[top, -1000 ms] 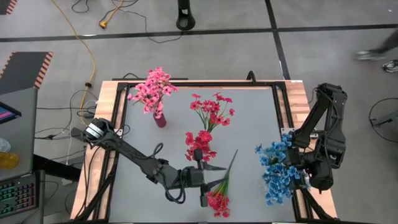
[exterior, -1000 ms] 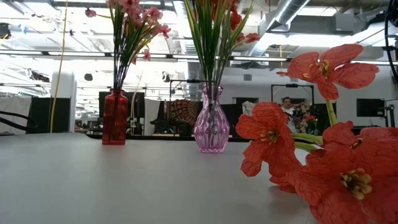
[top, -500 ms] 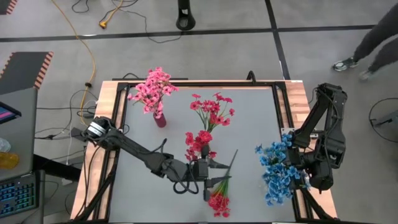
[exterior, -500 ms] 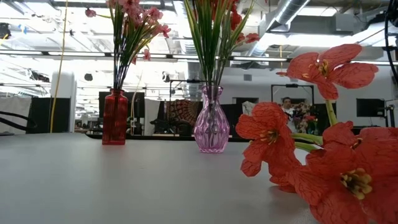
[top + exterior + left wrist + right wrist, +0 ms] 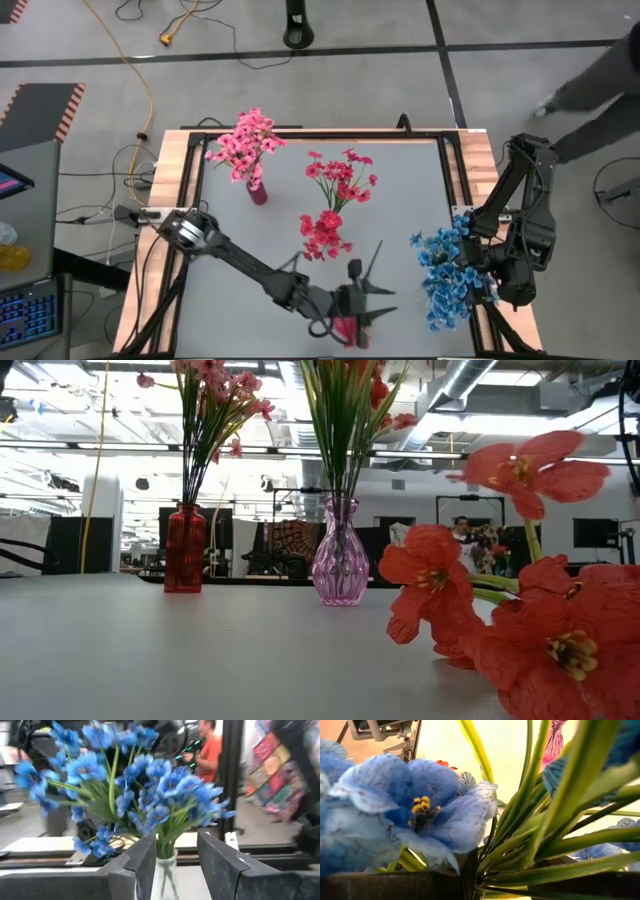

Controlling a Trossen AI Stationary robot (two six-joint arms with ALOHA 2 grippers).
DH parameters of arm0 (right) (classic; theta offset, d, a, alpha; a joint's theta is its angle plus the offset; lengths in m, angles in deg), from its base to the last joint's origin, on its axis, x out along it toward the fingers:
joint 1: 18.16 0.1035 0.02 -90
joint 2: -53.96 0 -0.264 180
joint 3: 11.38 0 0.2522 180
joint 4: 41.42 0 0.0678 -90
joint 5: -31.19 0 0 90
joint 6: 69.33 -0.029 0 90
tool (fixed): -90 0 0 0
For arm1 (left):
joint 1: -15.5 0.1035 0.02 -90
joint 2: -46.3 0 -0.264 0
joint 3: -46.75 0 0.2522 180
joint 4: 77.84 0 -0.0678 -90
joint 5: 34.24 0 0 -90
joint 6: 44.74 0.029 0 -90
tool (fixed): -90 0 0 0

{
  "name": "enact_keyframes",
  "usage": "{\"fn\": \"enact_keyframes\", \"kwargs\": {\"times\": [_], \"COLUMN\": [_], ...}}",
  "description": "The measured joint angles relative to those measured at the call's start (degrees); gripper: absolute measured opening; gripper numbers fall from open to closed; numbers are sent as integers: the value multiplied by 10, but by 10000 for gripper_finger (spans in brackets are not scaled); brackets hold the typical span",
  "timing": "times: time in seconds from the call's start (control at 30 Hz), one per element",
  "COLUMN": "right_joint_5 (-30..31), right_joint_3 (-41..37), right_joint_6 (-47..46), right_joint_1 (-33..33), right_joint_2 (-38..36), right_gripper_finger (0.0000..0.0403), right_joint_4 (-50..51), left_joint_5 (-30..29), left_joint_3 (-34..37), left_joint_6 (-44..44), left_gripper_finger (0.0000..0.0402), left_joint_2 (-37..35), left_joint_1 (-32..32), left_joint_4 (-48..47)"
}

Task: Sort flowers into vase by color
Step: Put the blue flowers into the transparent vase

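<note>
A red sprig lies flat near the table's front edge, its blossoms [image 5: 350, 328] nearest me and its stem [image 5: 372, 255] pointing away; the blossoms fill the low view's right [image 5: 520, 620]. My left gripper [image 5: 380, 303] hovers part open high above this sprig, pointing level toward the right edge; its fingers [image 5: 145, 855] have nothing between them. A red vase [image 5: 185, 548] holds pink flowers [image 5: 245, 140]. A purple glass vase [image 5: 340, 555] holds red flowers [image 5: 338, 178]. At the right edge blue flowers [image 5: 445, 280] stand in a clear vase [image 5: 165, 870]. My right gripper [image 5: 497, 887] sits part open among their stems. My right gripper has the blue flowers' green stems [image 5: 520, 845] rising between and in front of its two fingers; I cannot tell whether they touch the stems. My left gripper does not touch the lying red sprig.
The table has a black frame and wooden rails [image 5: 175, 200] along its sides. Bare grey tabletop [image 5: 230, 290] lies at the front left. A person [image 5: 600, 70] walks on the floor beyond the far right corner; another person [image 5: 207, 745] stands in the room.
My left gripper has travelled a short way from above the lying sprig's stem toward the table's right and near edges and sunk lower, ending over the lying red sprig. Its fingers stay apart. The sprig still lies on the table.
</note>
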Motion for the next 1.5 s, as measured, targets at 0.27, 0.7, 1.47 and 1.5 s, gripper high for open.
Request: {"fn": "enact_keyframes", "kwargs": {"times": [0.27, 0.7, 1.47, 1.5], "right_joint_5": [0, 0, 0, 0], "right_joint_3": [0, 0, 0, 0], "right_joint_6": [0, 0, 0, 0], "right_joint_1": [0, 0, 0, 0], "right_joint_2": [0, 0, 0, 0], "right_gripper_finger": [162, 162, 162, 162], "right_joint_4": [1, 1, -2, -2], "left_joint_5": [13, 33, 47, 48], "left_joint_3": [-149, -187, -229, -242], "left_joint_6": [4, -115, -103, -103], "left_gripper_finger": [132, 232, 297, 297], "left_joint_2": [134, 174, 258, 267], "left_joint_1": [2, 27, 57, 58], "left_joint_4": [-8, -87, -10, -9]}}
